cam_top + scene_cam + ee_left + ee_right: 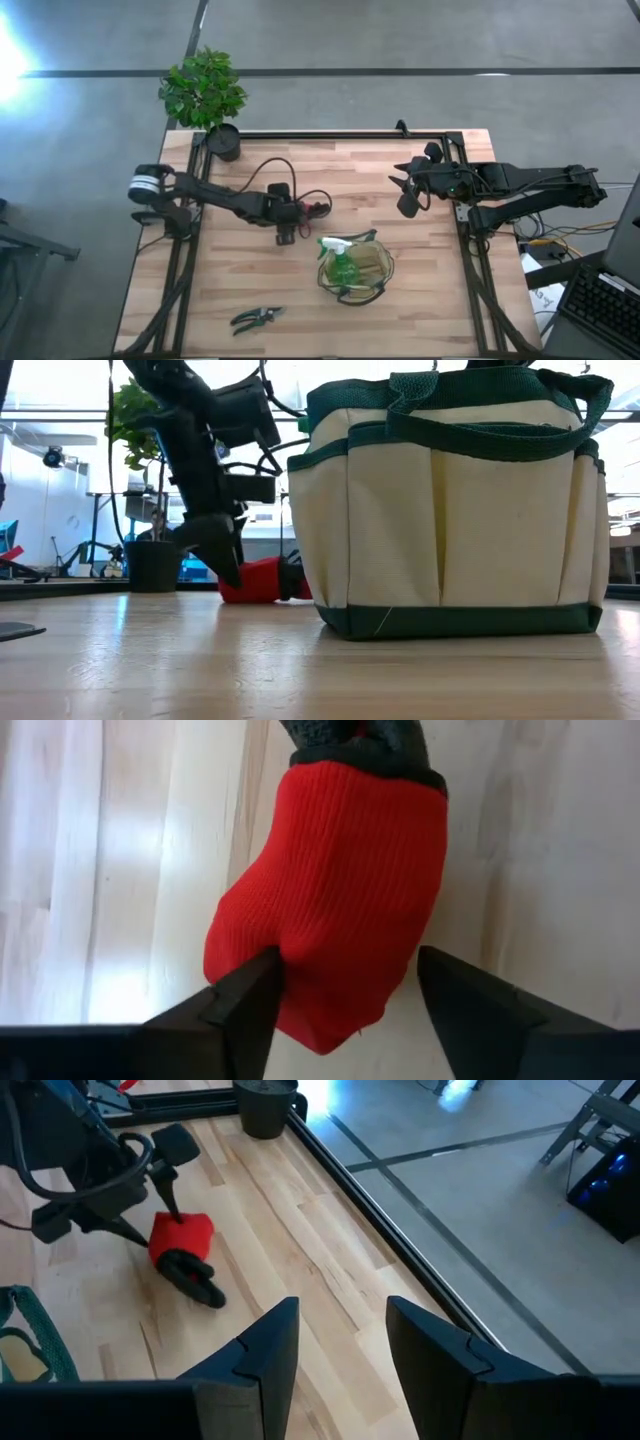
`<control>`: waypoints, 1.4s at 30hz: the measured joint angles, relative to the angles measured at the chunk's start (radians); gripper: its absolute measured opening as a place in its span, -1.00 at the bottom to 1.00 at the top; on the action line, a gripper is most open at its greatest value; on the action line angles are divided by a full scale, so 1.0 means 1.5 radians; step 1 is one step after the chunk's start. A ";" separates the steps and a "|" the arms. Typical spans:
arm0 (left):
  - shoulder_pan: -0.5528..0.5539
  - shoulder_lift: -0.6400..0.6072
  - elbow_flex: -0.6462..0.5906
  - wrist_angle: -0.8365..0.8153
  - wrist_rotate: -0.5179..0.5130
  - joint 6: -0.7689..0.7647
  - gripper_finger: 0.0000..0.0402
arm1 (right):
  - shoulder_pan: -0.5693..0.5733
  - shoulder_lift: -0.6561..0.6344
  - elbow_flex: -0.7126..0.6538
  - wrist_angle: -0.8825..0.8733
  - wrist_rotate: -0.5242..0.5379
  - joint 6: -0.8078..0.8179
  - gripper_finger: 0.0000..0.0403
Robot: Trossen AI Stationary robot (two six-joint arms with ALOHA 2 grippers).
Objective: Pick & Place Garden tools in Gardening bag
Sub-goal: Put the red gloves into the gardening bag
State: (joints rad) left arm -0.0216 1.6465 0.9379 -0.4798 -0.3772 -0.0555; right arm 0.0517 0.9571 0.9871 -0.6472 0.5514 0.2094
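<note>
Left hand, fingers apart and holding nothing, straddles the red cuff of the glove, whose length runs straight ahead; right hand open, far off.

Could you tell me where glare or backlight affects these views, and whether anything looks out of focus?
High view: bright glare at the left edge, off the table. Low view: windows backlight the scene, leaving the left gripper a silhouette; the near tabletop is soft. Left wrist view: the red glove is slightly soft, with pale sheen on the wood.
</note>
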 joint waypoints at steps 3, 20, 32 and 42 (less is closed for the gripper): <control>0.000 0.009 0.000 0.017 -0.002 -0.002 -0.07 | 0.000 0.000 0.000 0.000 0.000 0.000 -0.30; 0.001 -0.103 -0.002 -0.053 -0.009 -0.107 -0.88 | 0.000 0.000 0.000 -0.003 -0.002 0.003 -0.30; 0.001 -0.291 -0.034 0.118 -0.083 -0.109 -0.88 | 0.001 0.000 -0.030 0.016 -0.008 -0.023 -0.32; 0.025 -0.321 -0.195 0.734 0.254 -0.020 -0.88 | 0.002 0.000 -0.098 0.243 -0.136 -0.089 -0.40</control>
State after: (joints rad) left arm 0.0152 1.1653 0.6457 0.6210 0.0042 -0.0859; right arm 0.0542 0.9573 0.8401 -0.2828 0.3479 0.0756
